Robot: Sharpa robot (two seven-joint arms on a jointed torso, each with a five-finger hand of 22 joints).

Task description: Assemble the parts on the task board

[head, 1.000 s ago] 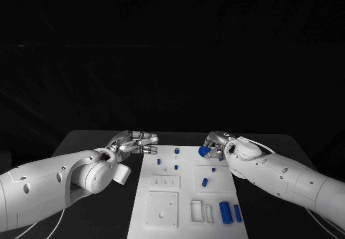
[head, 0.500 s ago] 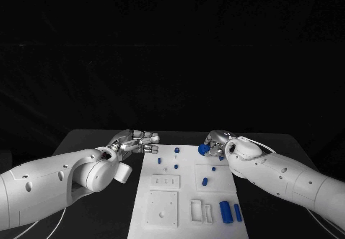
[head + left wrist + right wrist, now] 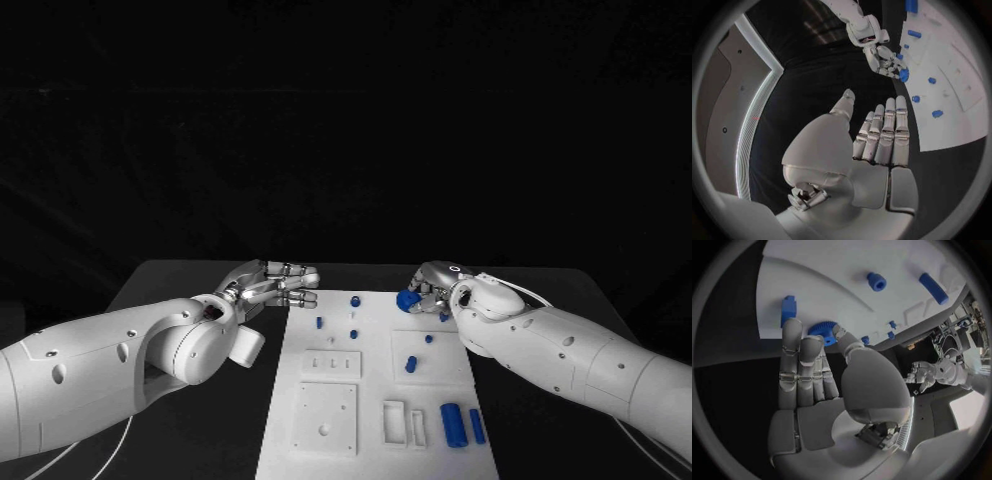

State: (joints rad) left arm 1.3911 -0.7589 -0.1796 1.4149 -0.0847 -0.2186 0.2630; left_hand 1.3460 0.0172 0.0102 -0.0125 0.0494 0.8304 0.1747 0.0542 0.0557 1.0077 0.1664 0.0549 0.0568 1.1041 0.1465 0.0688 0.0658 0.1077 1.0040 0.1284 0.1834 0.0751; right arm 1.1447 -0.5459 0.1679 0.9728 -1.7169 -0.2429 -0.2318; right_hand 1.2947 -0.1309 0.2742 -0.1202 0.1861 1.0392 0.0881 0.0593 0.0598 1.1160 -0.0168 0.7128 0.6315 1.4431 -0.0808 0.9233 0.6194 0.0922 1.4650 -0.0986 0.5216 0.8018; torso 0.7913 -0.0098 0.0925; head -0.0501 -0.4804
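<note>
- We see the task board [image 3: 378, 385] lying lengthwise at the middle of the black table [image 3: 173, 275] — a white plate with small blue parts scattered on it.
- At the board's far right corner, the right hand [image 3: 430, 287] pinches a blue toothed gear [image 3: 822, 332] between thumb and fingers, held just above the board's surface.
- We find the left hand [image 3: 268, 285] just off the board's far left edge, holding nothing — its fingers lie straight and close together, thumb apart.
- Two blue cylinders [image 3: 451, 426] lie side by side near the board's near right corner.
- Small blue pegs [image 3: 355, 301] stand on the board's far half, between the two hands.
</note>
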